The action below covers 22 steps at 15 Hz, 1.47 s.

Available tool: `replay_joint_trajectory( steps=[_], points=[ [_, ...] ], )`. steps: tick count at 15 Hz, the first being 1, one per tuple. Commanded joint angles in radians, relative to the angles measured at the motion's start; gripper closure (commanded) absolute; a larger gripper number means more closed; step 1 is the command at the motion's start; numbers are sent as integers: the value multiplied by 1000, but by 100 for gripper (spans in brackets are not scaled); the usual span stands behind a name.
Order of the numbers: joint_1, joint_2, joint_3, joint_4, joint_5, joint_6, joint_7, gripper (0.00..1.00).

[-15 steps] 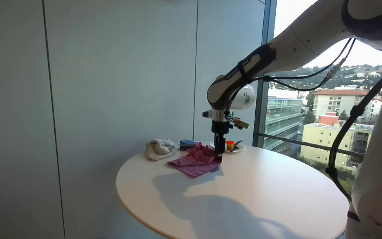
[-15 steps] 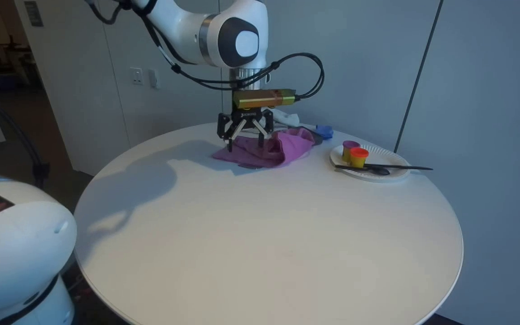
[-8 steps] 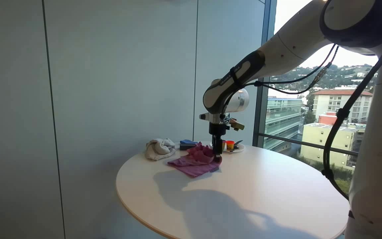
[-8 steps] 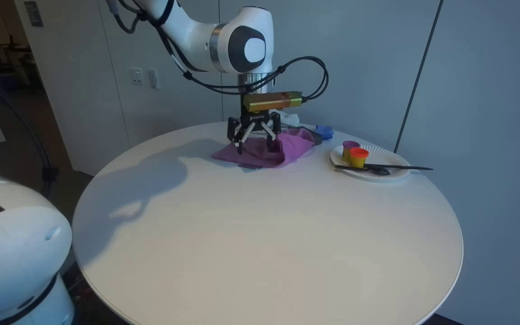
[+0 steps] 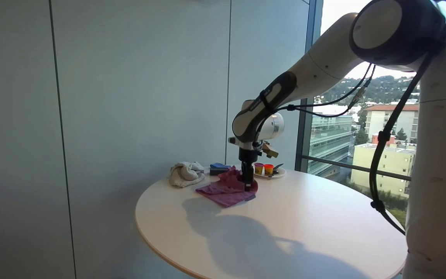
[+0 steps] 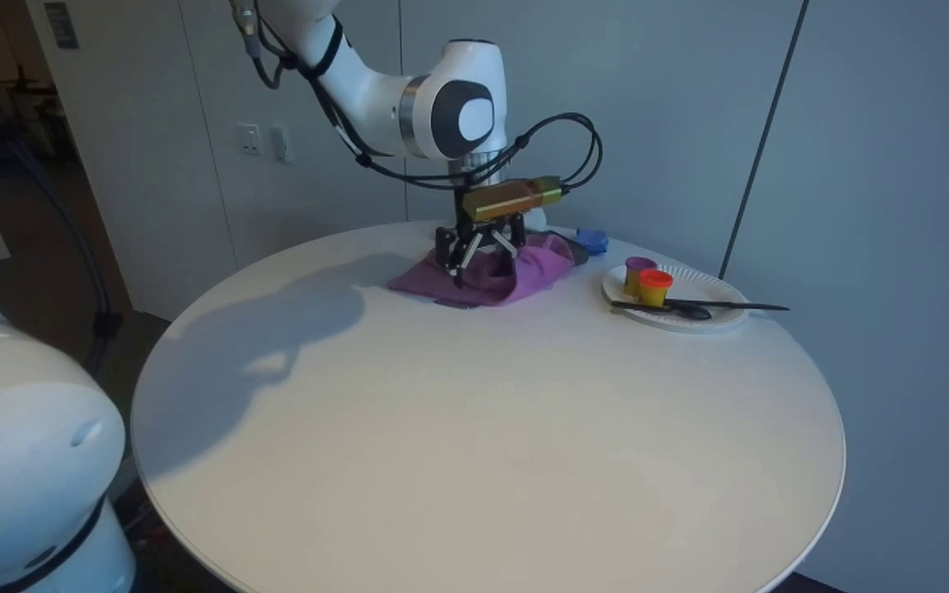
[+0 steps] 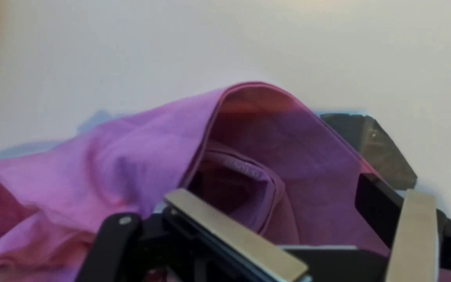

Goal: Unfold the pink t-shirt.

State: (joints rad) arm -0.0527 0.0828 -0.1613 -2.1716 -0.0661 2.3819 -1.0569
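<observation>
The pink t-shirt lies bunched on the table in both exterior views (image 5: 223, 195) (image 6: 547, 265). In the wrist view the pink t-shirt (image 7: 143, 156) shows a raised fold arching open, with a stitched hem inside it. My gripper (image 5: 247, 188) points down over the shirt's near part, and it also shows in an exterior view (image 6: 487, 265). In the wrist view the gripper (image 7: 282, 196) is open, its fingers wide apart with shirt fabric below and between them. One finger is beside the arched fold, the other by the shirt's edge. Whether the fingertips touch cloth cannot be told.
A dark flat piece (image 7: 386, 152) sticks out from under the shirt. A beige cloth (image 5: 186, 175) and a dark box with a blue thing (image 5: 219, 169) stand behind it. A paper plate (image 6: 717, 287) holds tubs (image 6: 654, 288) and dark utensils (image 6: 693, 312). The table (image 6: 491, 461) is round.
My gripper has moved across the shirt, leftward in an exterior view and rightward in an exterior view, and sunk lower. It stays open. The shirt has barely changed.
</observation>
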Motion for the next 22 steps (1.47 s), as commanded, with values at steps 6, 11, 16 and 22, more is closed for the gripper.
replay_joint_trajectory(
  steps=[6,11,16,22],
  points=[
    [-54,86,52,64,6,78,-32,42],
    [-63,81,61,55,-15,128,-38,74],
    [-67,68,70,52,7,98,-89,52],
    [-110,49,112,56,255,66,-347,9]
  ],
)
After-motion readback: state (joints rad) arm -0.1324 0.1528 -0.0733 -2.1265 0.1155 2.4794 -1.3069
